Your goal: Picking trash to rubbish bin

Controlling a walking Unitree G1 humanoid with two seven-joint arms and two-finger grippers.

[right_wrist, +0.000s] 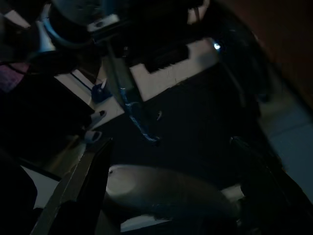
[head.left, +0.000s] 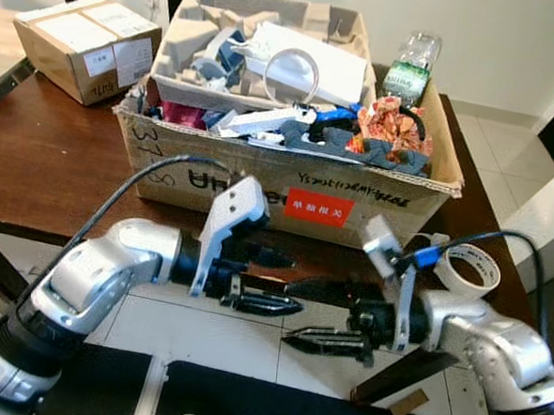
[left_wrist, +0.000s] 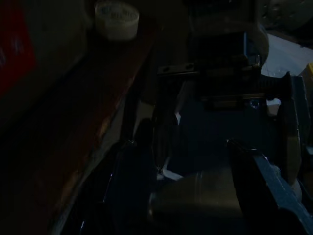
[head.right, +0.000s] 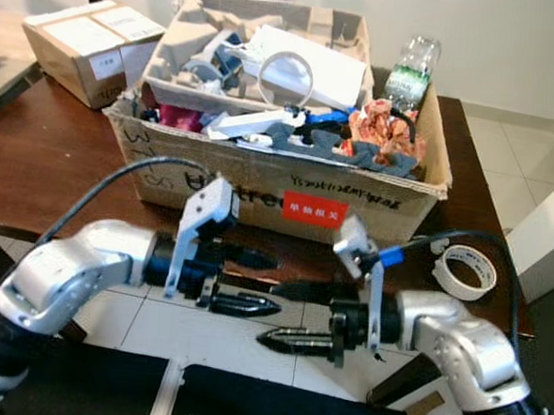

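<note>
- Left gripper [head.left: 271, 280]: held low in front of the table edge, its two black fingers apart, one above the other, tips pointing toward the right gripper. Nothing lies between them.
- Right gripper [head.left: 319, 315]: held at the same low level, its two fingers apart, tips pointing toward the left gripper. Nothing lies between them. The tips of the two grippers are near each other but not touching.
- Cardboard box [head.left: 260, 183]: stands on the brown table [head.left: 45, 151], just beyond and above both sets of fingers. It carries a red label [head.left: 318, 208] on its front wall.
- Trash [head.left: 291, 124]: fills the box; white, blue and grey scraps plus a crumpled orange wrapper [head.left: 388, 120]. All of it lies beyond the fingers, none in contact with them.
- Plastic bottle [head.left: 410, 70]: upright in the back right corner of the box, far from the fingers.
- Tape roll [head.left: 471, 269]: on the table edge, just beside the right arm's wrist.
- Small sealed carton [head.left: 85, 45]: on the table, well apart from the left fingers.
</note>
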